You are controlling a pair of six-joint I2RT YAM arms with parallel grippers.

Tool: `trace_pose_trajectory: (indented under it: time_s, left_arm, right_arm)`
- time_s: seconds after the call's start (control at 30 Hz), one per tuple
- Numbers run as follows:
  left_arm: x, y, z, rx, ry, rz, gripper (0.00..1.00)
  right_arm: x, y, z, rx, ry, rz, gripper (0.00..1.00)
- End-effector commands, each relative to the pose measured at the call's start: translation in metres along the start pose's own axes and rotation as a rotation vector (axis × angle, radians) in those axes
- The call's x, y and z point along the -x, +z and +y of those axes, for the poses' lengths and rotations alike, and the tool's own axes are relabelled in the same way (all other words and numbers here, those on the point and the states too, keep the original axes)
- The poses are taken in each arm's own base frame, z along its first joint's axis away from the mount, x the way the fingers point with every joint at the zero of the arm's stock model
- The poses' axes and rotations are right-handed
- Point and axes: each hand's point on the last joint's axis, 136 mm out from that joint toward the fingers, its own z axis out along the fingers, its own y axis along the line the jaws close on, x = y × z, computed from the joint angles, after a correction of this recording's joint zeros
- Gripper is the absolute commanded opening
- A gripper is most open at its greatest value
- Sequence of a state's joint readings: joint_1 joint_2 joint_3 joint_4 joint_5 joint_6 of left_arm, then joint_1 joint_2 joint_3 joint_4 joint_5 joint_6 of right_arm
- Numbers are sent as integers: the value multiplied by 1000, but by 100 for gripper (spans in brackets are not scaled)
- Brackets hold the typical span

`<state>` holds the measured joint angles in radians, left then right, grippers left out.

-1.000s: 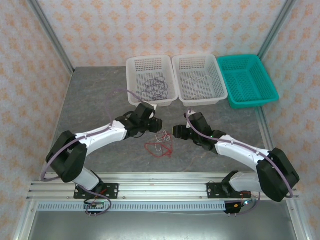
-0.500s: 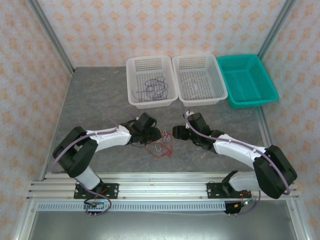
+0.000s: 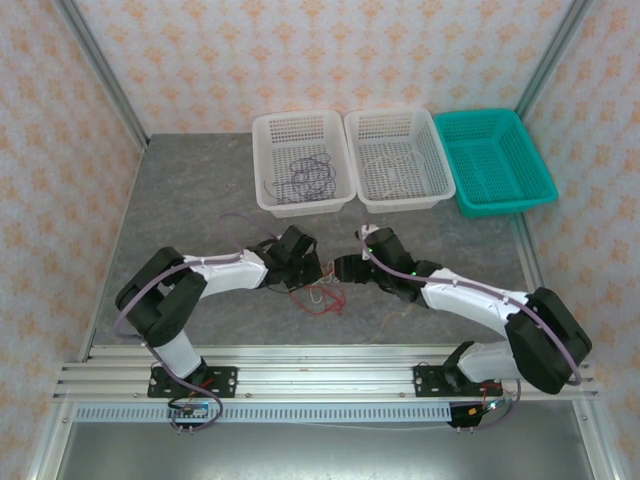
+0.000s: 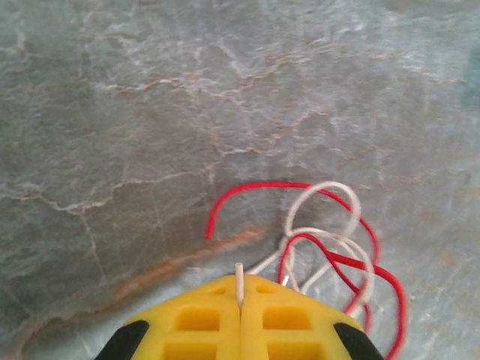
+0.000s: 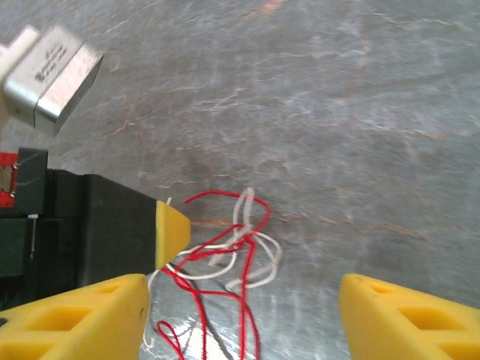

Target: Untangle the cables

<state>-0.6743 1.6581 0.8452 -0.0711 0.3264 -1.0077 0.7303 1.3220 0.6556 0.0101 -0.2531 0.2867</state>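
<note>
A small tangle of red cable (image 3: 322, 301) and white cable (image 3: 318, 290) lies on the grey table between the two arms. My left gripper (image 3: 312, 279) is at the tangle's left edge. In the left wrist view its yellow jaws (image 4: 240, 300) are shut on the white cable (image 4: 330, 240), whose end pokes up between them. The red cable (image 4: 247, 191) loops just beyond the jaws. My right gripper (image 3: 342, 268) is close on the tangle's right. It stands open (image 5: 244, 294), with the red cable (image 5: 225, 289) and white cable (image 5: 262, 274) on the table between its fingers.
Three baskets stand at the back. The left white basket (image 3: 262, 160) holds a dark cable (image 3: 310, 178). The middle white basket (image 3: 437, 150) holds a white cable (image 3: 395, 165). A teal basket (image 3: 540, 170) sits on the right. An aluminium rail (image 3: 320, 375) runs along the near edge.
My left gripper came down to the tangle and shut on the white cable. The right gripper moved left toward the tangle and opened wider.
</note>
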Motion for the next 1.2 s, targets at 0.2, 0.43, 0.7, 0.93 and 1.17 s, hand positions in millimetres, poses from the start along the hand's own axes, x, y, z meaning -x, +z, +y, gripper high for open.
trace_pose_trajectory:
  time_s: [0.2, 0.43, 0.7, 0.93, 1.17]
  left_arm:
    - [29, -83, -63, -136, 197, -136, 0]
    - [66, -145, -55, -106, 197, -283, 0]
    - [112, -226, -11, -16, 131, -479, 0]
    - [102, -222, -31, -174, 185, -411, 0]
    - [95, -221, -49, -259, 234, -366, 0]
  right_arm:
    - [-21, 55, -27, -194, -3, 108, 44]
    - [-19, 45, -61, -289, 164, -9, 0]
    - [-25, 22, -107, -389, 295, -33, 0]
    - [15, 7, -37, -101, 92, -104, 33]
    - [46, -8, 93, 237, -525, -414, 61]
